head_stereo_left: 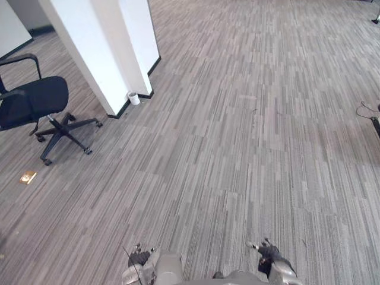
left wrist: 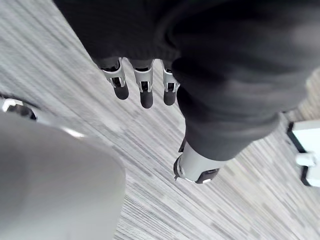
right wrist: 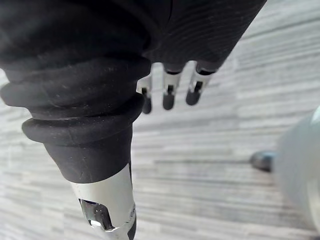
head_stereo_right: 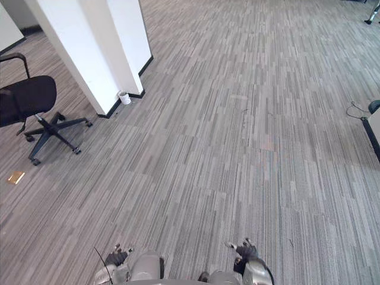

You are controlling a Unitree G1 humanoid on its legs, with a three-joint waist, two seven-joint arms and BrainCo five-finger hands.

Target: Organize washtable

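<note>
My left hand (left wrist: 145, 87) hangs down at my side over grey striped carpet (head_stereo_left: 237, 136), its fingers straight and its thumb (left wrist: 196, 167) apart, with nothing in it. Open in the same way, my right hand (right wrist: 169, 94) hangs over the carpet on the other side and holds nothing. Both hands show small at the bottom edge of the eye views, the left hand (head_stereo_left: 139, 259) and the right hand (head_stereo_left: 268, 255).
A white pillar (head_stereo_left: 107, 47) stands at the far left with a small white cup (head_stereo_left: 134, 98) at its base. A black office chair (head_stereo_left: 32, 101) on wheels is left of it. A brass floor plate (head_stereo_left: 27, 177) lies nearby. A thin cable (head_stereo_left: 367, 110) lies at the right edge.
</note>
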